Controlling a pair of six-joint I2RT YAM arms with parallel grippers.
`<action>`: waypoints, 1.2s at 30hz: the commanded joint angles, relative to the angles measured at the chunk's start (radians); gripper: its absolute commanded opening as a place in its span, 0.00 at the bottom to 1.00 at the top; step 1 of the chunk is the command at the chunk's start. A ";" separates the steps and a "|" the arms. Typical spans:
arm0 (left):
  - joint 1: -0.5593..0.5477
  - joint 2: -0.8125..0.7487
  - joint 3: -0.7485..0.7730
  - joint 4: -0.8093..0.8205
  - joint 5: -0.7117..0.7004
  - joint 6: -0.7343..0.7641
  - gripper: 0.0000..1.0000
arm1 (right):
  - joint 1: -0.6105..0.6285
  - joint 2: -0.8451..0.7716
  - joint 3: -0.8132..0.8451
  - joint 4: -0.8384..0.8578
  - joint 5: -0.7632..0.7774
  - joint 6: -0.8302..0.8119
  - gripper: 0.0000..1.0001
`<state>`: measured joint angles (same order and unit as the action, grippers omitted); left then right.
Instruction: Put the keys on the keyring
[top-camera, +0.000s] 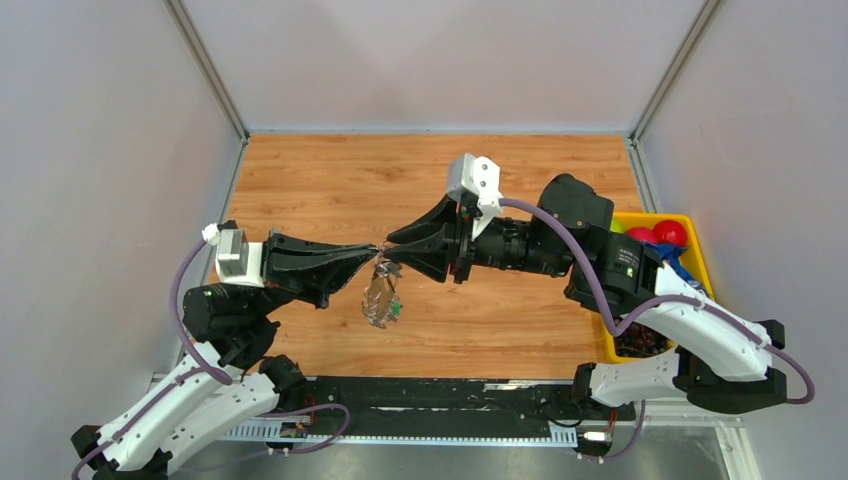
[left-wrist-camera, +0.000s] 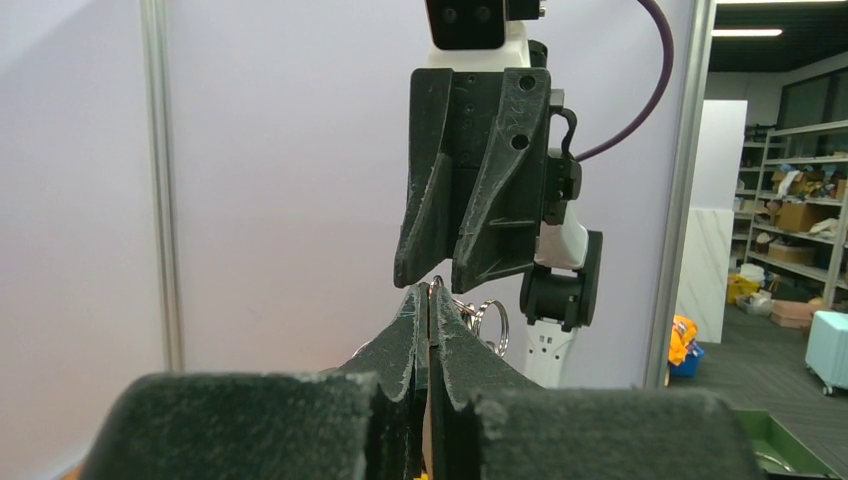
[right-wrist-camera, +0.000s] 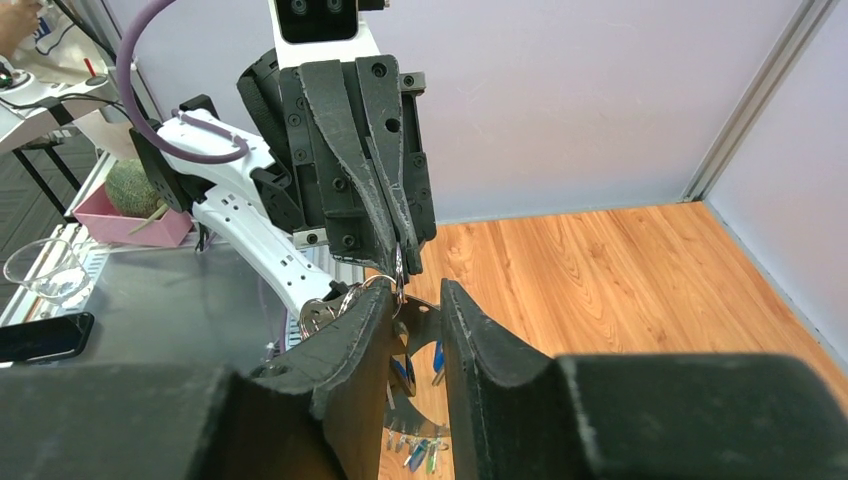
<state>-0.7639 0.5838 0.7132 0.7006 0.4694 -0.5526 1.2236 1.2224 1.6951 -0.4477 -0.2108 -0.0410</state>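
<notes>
My left gripper (top-camera: 374, 250) is shut on the top of the keyring (top-camera: 379, 297), a thin silvery oval loop that hangs below the fingertips over the wooden table. My right gripper (top-camera: 393, 250) faces it tip to tip, open, with its jaws on either side of the ring's top. In the right wrist view the right gripper (right-wrist-camera: 417, 293) straddles the loop (right-wrist-camera: 425, 392). A blue tag (right-wrist-camera: 439, 356) and small silvery keys (right-wrist-camera: 412, 453) dangle from it. In the left wrist view the left gripper (left-wrist-camera: 430, 297) pinches the wire, with small split rings (left-wrist-camera: 492, 320) beside it.
A yellow bin (top-camera: 702, 262) with red balls (top-camera: 668, 233) and other items stands at the table's right edge, under my right arm. Grey walls and metal posts enclose the wooden table (top-camera: 330, 180).
</notes>
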 joint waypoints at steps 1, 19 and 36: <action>-0.001 0.001 0.012 0.073 -0.009 -0.007 0.00 | 0.006 -0.029 -0.002 0.055 -0.007 0.031 0.30; -0.001 0.000 0.017 0.083 -0.010 -0.006 0.00 | 0.005 -0.018 -0.055 0.058 -0.009 0.026 0.18; -0.001 0.007 0.019 0.112 -0.024 -0.016 0.00 | 0.005 -0.049 -0.129 0.111 -0.010 0.047 0.23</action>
<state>-0.7639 0.5922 0.7132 0.7113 0.4618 -0.5556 1.2236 1.2007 1.5627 -0.3492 -0.2272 -0.0029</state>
